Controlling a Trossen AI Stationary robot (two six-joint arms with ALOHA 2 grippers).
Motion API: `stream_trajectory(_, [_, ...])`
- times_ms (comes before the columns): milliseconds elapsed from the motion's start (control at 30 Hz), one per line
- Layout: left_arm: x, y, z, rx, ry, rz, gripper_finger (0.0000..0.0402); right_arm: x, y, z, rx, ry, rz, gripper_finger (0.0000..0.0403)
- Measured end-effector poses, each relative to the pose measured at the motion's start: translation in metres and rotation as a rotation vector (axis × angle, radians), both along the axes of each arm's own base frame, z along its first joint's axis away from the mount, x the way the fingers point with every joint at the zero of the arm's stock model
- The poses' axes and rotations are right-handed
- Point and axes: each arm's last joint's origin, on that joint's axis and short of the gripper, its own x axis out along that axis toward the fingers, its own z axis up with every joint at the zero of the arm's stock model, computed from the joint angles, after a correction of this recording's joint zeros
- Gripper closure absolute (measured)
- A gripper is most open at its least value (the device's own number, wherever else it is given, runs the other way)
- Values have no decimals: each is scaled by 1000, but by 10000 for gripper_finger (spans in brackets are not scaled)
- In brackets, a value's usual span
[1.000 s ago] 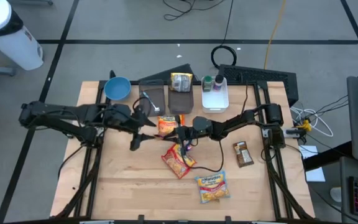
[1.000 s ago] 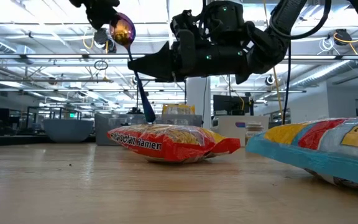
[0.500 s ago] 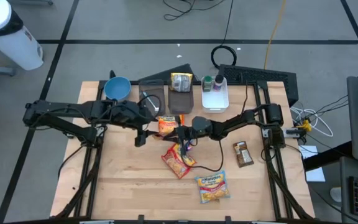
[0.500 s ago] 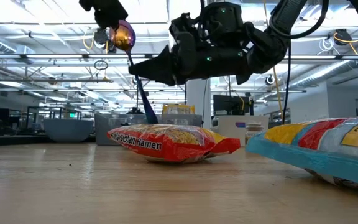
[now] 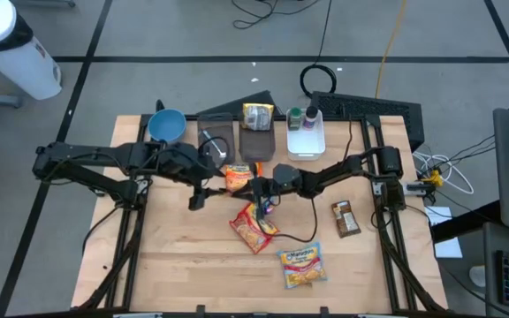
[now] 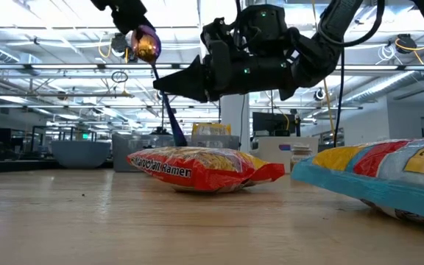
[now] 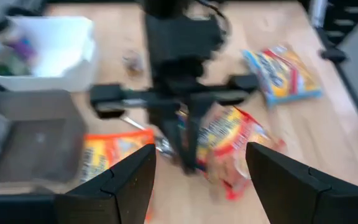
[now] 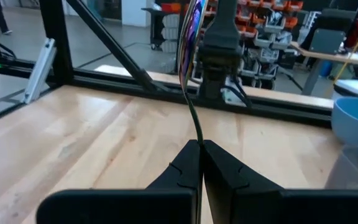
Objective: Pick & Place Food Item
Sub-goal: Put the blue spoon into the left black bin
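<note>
Orange ramen packet [image 6: 197,168] lies below the clenched right hand [image 6: 169,76] gripping a spoon [image 6: 147,44].

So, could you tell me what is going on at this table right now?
The right gripper is shut on the thin handle of a shiny iridescent metal spoon, held above the wooden table. The left gripper is open, close beside it. Three ramen packets lie around them; the red-orange ramen packet is nearest.
</note>
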Motion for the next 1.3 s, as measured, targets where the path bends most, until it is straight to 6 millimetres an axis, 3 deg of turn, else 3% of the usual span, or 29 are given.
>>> stream_trajectory(500, [0,7,-10,-96,101,64,144,0,0,1,-59,20,-44,403])
stream_trajectory(833, [17,8,-26,-123,158,40,144,4,3,4,-77,28,-33,403])
stream_trajectory(1033, [16,8,-25,-118,158,35,145,4,3,4,-79,26,-33,403])
stream_trajectory(1300, [16,7,-26,-142,165,9,201,4,3,4,-80,25,-33,403])
